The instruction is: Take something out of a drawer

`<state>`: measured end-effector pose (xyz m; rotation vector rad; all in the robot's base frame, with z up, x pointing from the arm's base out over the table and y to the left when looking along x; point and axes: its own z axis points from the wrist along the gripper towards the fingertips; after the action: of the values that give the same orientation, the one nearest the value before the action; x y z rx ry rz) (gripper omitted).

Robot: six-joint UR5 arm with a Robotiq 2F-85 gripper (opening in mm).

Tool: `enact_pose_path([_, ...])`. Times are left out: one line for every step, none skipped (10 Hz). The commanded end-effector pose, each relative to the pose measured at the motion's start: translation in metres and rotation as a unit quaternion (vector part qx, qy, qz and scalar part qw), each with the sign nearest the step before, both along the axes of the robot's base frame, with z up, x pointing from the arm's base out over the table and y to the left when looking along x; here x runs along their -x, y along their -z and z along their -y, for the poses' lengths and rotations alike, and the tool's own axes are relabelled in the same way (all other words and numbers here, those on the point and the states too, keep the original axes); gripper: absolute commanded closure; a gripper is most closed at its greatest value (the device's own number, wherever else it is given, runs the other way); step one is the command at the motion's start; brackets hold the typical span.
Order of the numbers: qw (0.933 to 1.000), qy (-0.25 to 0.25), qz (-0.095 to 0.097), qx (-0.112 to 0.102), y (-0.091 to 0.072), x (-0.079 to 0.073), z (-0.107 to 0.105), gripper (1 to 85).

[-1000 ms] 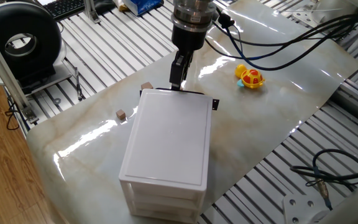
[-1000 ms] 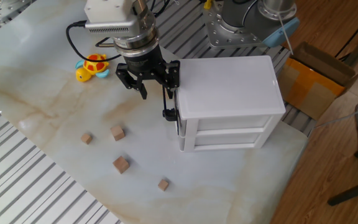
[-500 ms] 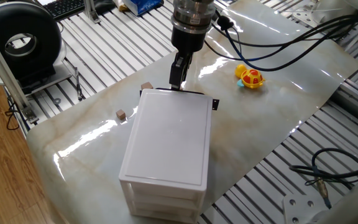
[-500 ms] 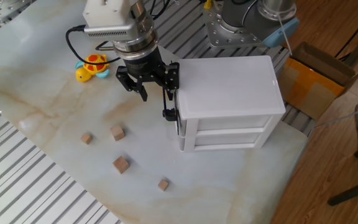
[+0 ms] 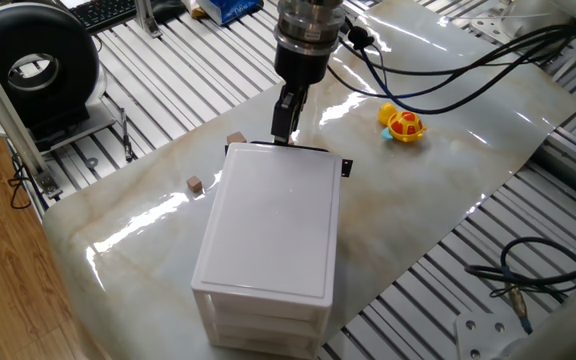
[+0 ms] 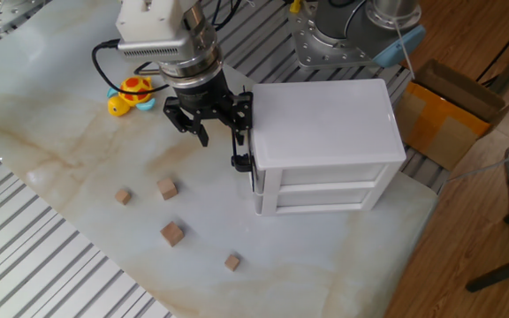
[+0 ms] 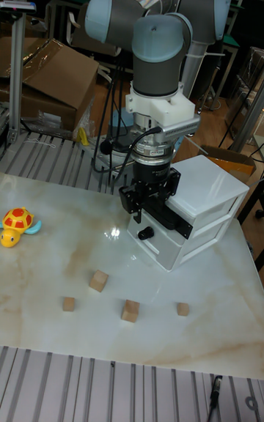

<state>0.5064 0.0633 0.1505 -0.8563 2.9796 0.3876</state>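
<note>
Gripper [image 6: 208,113] poised at the front of the white two-drawer box [image 6: 325,132], fingers [image 6: 200,126] spread apart and gripping nothing. Top drawer [image 6: 253,159] at the box's uppermost level, pulled out only a sliver at most, its thin black front edge and small black tab [image 6: 239,162] just beside the fingertips. Contents hidden from every view. Step in hand, by the look of it: getting the drawer open. Best done by catching the tab or edge squarely and pulling straight out along the runners, level and slow; a skewed pull likely to jam the drawer or drag the light box across the counter [image 6: 87,203]. Wooden cubes [image 6: 167,188] and toy turtle [image 6: 129,94] well clear.
</note>
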Motion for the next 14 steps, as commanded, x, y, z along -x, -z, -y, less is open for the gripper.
enact_pose_path([1.0000, 0.000, 0.001, -0.006, -0.002, -0.002, 0.001, 28.0])
enact_pose_path([1.0000, 0.000, 0.001, -0.006, -0.002, -0.002, 0.002, 28.0])
enact_pose_path([1.0000, 0.000, 0.003, -0.005, -0.001, -0.003, 0.002, 28.3])
enact_pose_path([1.0000, 0.000, 0.004, -0.004, 0.000, -0.004, 0.004, 29.0])
enact_pose_path([1.0000, -0.001, 0.005, -0.004, 0.000, -0.005, 0.005, 29.3])
enact_pose_path([1.0000, -0.002, 0.006, -0.003, 0.000, -0.005, 0.007, 29.7])
enact_pose_path([1.0000, -0.004, 0.007, 0.003, 0.000, -0.005, 0.011, 30.0])
enact_pose_path([0.9999, -0.006, 0.008, 0.007, 0.000, -0.006, 0.014, 30.7])
enact_pose_path([0.9999, -0.009, 0.008, 0.008, -0.001, -0.006, 0.018, 30.7])
enact_pose_path([0.9999, -0.012, 0.009, 0.009, -0.001, -0.006, 0.022, 30.7])
enact_pose_path([0.9998, -0.014, 0.008, 0.009, -0.001, -0.006, 0.026, 30.7])
enact_pose_path([0.9998, -0.017, 0.008, 0.010, -0.001, -0.007, 0.031, 30.7])
enact_pose_path([0.9997, -0.020, 0.008, 0.010, -0.001, -0.007, 0.035, 30.7])
enact_pose_path([0.9997, -0.021, 0.008, 0.012, -0.001, -0.008, 0.039, 30.7])
